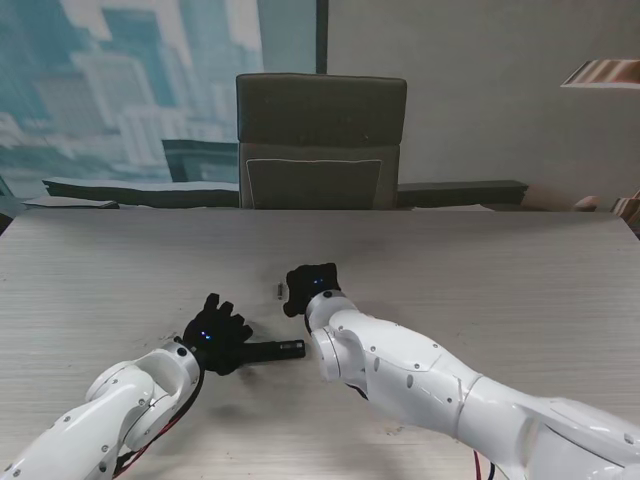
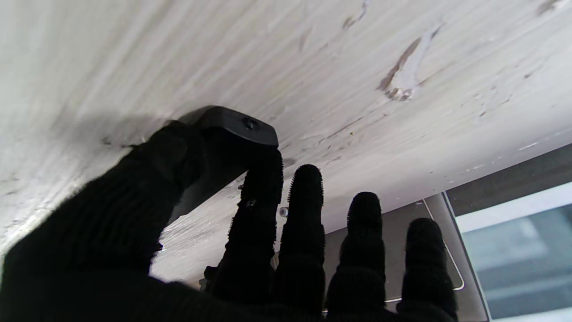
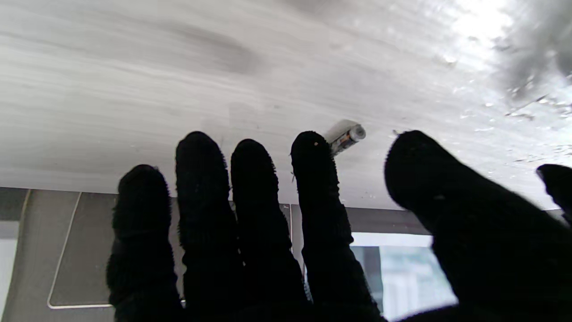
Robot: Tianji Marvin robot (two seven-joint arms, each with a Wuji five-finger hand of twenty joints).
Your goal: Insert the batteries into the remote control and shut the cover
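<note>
A black remote control (image 1: 278,349) lies on the table close to me, slightly left of centre. My left hand (image 1: 215,335) covers its left end; in the left wrist view the thumb and first finger of this hand (image 2: 268,250) are either side of the remote's end (image 2: 237,127) but do not grip it, and the other fingers stand straight. One small light-coloured battery (image 1: 279,291) lies farther from me, just left of my right hand (image 1: 312,285). In the right wrist view that hand (image 3: 268,232) hovers with fingers spread and holds nothing. The battery (image 3: 346,133) shows just past a fingertip (image 3: 310,147). I cannot make out the cover.
The pale wood-grain table (image 1: 480,270) runs wide to both sides. A grey chair (image 1: 320,140) stands behind its far edge, in front of a window. My right arm (image 1: 450,390) crosses the near right part of the table.
</note>
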